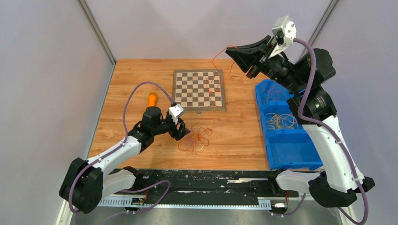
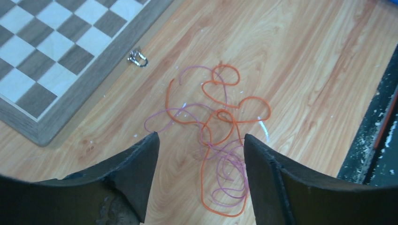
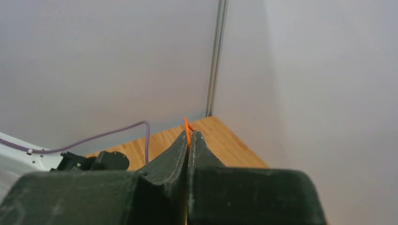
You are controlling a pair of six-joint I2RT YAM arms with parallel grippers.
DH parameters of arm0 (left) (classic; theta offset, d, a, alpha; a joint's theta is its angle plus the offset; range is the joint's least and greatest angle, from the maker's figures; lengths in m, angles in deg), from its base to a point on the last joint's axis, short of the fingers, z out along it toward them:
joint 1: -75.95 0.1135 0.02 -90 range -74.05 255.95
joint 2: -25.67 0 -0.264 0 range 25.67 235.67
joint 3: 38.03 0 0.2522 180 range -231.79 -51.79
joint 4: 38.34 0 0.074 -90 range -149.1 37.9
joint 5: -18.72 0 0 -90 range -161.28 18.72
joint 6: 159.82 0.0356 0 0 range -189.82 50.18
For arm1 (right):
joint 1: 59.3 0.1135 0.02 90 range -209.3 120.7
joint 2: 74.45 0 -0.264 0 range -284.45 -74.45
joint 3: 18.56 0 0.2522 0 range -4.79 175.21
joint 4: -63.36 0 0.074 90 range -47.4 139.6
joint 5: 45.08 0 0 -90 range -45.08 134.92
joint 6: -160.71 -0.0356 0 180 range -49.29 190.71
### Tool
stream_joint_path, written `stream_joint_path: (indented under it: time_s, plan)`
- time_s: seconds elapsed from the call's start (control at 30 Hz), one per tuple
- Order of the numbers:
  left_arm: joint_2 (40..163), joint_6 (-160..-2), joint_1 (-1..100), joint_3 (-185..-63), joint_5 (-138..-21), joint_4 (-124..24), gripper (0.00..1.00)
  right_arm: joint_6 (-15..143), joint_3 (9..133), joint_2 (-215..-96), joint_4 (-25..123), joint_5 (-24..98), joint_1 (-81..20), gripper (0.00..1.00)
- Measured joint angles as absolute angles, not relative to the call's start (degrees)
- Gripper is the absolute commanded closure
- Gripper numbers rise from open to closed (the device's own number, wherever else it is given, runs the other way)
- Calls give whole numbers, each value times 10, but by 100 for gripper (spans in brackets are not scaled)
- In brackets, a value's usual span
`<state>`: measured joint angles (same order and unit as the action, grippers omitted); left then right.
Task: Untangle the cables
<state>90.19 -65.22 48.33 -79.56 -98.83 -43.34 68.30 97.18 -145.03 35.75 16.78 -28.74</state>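
Observation:
A tangle of thin cables (image 1: 195,137) lies on the wooden table in front of the chessboard. In the left wrist view it is orange and pale purple loops (image 2: 220,123). My left gripper (image 1: 184,132) is open just left of the tangle; in its own view (image 2: 199,140) the jaws stand wide, low over the near loops, touching none. My right gripper (image 1: 231,50) is raised high over the board's far right corner, shut on a thin orange cable (image 1: 217,70) that hangs down loose in the air. In the right wrist view the cable (image 3: 187,127) pokes out of the closed tips (image 3: 189,135).
The chessboard (image 1: 187,89) has a small metal clasp (image 2: 137,58) at its near edge. A solid orange cylinder (image 1: 152,99) stands behind the left wrist. Blue bins (image 1: 291,145) on the right hold pale cable loops (image 1: 280,122). A black rail (image 1: 206,180) runs along the near edge.

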Motion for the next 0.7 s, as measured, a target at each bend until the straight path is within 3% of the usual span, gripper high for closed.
stream_joint_path:
  time_s: [0.23, 0.7]
  plan:
    - [859, -611, 483, -828, -995, -493, 8, 719, 928, -1360, 257, 199, -340, 100]
    - [924, -599, 483, -898, -999, -546, 4, 790, 877, -1134, 72, 219, -547, 100]
